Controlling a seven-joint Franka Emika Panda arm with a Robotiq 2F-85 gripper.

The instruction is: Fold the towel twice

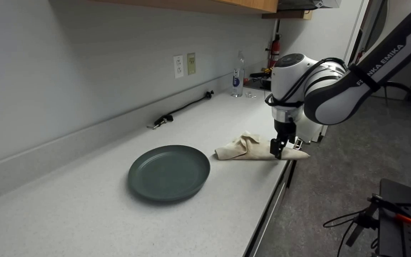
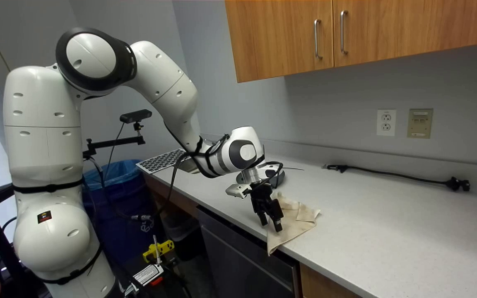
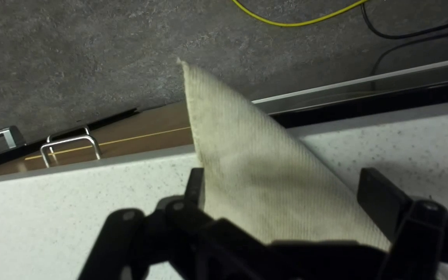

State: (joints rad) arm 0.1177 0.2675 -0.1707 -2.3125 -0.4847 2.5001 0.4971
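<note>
The cream-beige towel (image 1: 257, 150) lies rumpled on the light counter, with a flap turned over on its wall side. One pointed corner of the towel (image 2: 294, 217) sticks out past the counter's front edge. My gripper (image 1: 277, 150) points down over the part of the cloth near that edge. In the wrist view the jaws stand wide apart, and the ribbed towel (image 3: 255, 155) runs between and below the gripper's (image 3: 288, 190) two black fingers. Nothing is gripped. Whether the fingertips touch the cloth I cannot tell.
A dark green round plate (image 1: 170, 173) stands on the counter beside the towel. Along the wall lie a black cabled clamp (image 1: 184, 107) and a clear bottle (image 1: 238, 76). In one outside view the plate sits behind the gripper. Beyond the counter's front edge the floor drops away.
</note>
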